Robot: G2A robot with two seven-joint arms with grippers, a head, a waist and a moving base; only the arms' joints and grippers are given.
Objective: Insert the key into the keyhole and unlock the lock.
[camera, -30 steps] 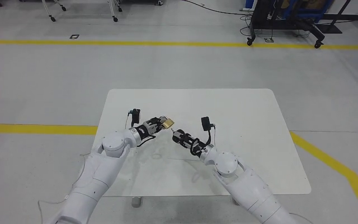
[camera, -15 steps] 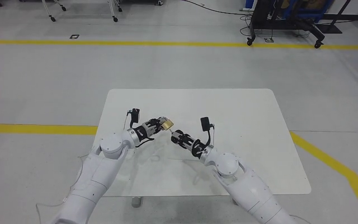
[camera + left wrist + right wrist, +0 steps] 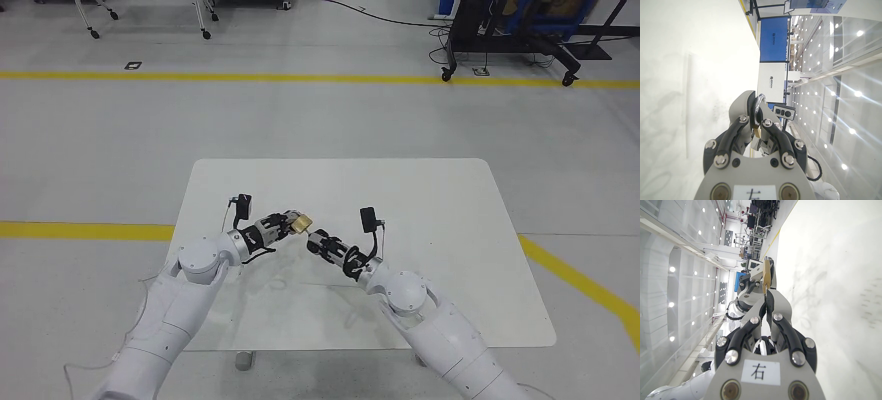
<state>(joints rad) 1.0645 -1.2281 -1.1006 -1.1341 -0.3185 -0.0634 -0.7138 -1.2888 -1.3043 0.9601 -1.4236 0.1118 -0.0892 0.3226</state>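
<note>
- The left gripper (image 3: 288,224) is closed on the lock (image 3: 766,273). It holds the lock clear of the table (image 3: 450,200), above the middle part and somewhat nearer the left edge. The shackle (image 3: 760,99) sits in the grip, and the brass body points toward the other arm.
- The right gripper (image 3: 767,295) is closed on the key (image 3: 765,287), whose short exposed tip meets the end face of the lock.
- We judge the step in hand to be insertion. We cannot tell whether the key has entered the keyhole or merely rests at its mouth.
- The next move, as we judge it, calls for the right gripper to open and let go of the key, leaving it at the lock. A turn of the right wrist would follow a new grip on the key, with the left grip resisting the twist.
- We take the unlocking as not yet done.
</note>
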